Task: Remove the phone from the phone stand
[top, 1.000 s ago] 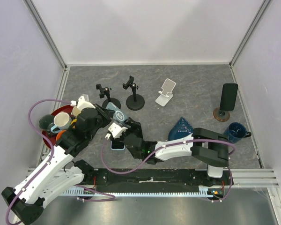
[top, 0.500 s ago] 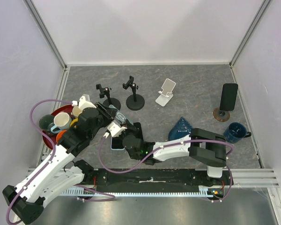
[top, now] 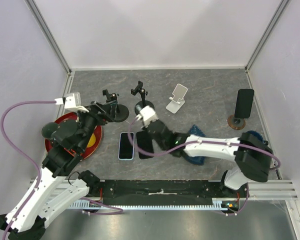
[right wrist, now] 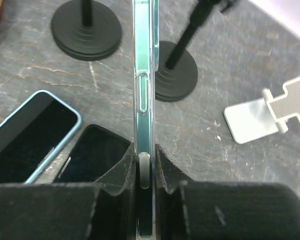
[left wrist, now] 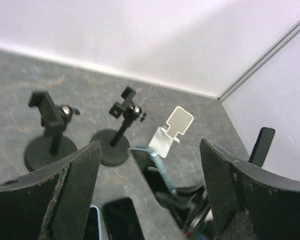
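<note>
My right gripper (right wrist: 145, 156) is shut on a phone (right wrist: 144, 75) in a clear teal case, held edge-on above the table with its long edge sticking out past the fingertips. Just beyond it stand two black clamp stands (top: 115, 106) (top: 142, 102), both empty. My left gripper (left wrist: 150, 146) hangs open with nothing between its fingers, back over the left side (top: 101, 111). It looks across at the held phone (left wrist: 157, 167). Far right, another dark phone (top: 245, 103) leans upright on a stand with a round brown base (top: 235, 121).
A blue-cased phone (top: 126, 145) and a black phone (top: 144, 145) lie flat side by side, just below the held phone. A white folding stand (top: 177, 98) sits mid-back. A red plate (top: 92, 141) lies under my left arm; a blue mug (top: 252, 136) is at the right.
The left gripper opened, let go of the phone and drew back to the left. The right gripper shut on the phone and carried it away from the plate, toward the black stands.
</note>
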Controlling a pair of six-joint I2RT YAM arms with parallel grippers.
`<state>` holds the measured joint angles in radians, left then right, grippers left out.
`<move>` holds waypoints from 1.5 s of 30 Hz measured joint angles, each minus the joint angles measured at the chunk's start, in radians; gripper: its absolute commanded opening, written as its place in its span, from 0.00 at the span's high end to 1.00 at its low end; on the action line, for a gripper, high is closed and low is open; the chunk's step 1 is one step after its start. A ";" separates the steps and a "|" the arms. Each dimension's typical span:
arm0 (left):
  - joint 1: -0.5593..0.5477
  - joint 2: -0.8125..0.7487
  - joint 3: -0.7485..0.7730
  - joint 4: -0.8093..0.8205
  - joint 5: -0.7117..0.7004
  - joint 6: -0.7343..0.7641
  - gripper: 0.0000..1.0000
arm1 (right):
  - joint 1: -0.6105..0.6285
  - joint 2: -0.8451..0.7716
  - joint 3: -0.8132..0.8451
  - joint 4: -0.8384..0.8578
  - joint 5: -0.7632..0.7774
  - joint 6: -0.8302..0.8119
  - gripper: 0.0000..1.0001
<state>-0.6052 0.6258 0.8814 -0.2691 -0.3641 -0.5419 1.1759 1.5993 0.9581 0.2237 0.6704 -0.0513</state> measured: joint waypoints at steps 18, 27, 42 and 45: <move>0.006 -0.051 -0.112 0.111 0.072 0.404 0.06 | -0.518 -0.070 -0.286 -0.101 -0.895 0.626 1.00; 0.050 -0.053 -0.112 0.114 0.081 0.416 0.06 | -0.514 -0.022 -0.407 0.145 -1.044 0.828 1.00; 0.087 -0.051 -0.112 0.114 0.106 0.416 0.06 | -0.358 0.174 -0.426 0.532 -0.973 1.096 0.78; 0.089 -0.049 -0.112 0.113 0.108 0.416 0.06 | -0.351 0.165 -0.427 0.513 -0.951 1.094 0.61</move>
<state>-0.5163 0.5770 0.7692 -0.1558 -0.2562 -0.1261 0.8253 1.7645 0.5308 0.7364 -0.2802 1.0431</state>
